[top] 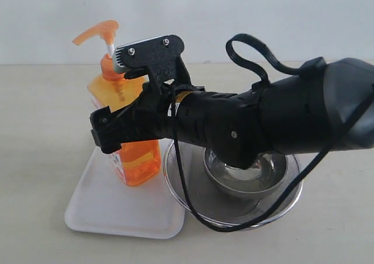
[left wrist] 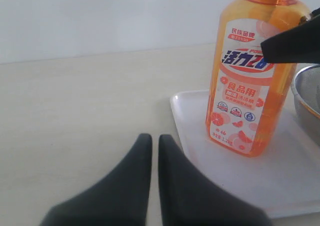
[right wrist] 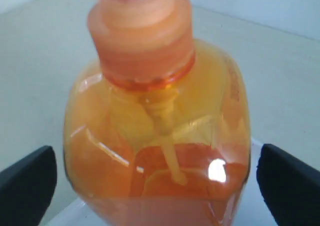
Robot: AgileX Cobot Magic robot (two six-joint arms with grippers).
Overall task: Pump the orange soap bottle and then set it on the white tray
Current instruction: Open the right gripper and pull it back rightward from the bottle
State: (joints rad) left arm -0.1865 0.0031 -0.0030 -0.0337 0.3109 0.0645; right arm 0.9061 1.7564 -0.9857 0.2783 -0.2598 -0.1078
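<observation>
On the white tray [top: 117,217], the orange bottle [top: 140,162] stands upright at the corner nearest the steel strainer [top: 286,197], its pump head raised. The right gripper [top: 110,97] is spread wide around the bottle's upper body. The wrist view shows a gap between each of its fingers [right wrist: 27,186] and the plastic, so nothing is held. The left gripper [left wrist: 151,138] hangs well above the table [top: 35,129] just short of the tray, its jaws nearly together and empty.

With the bottle yet to be gripped, the risk lies in the approach. Each finger sits beside the bottle's body, below the neck. An approach that rises or swings sideways could catch the collar or shoulder and topple the tall, narrow-footed bottle. A fall toward the strainer would strike its rim, which lies just beside the tray. A fall the other way could carry the bottle over the tray's low edge. A black cable [top: 180,173] looping down from the right arm over the strainer could also snag that rim and drag it against the tray. Whether the pump has been pressed cannot be told.
</observation>
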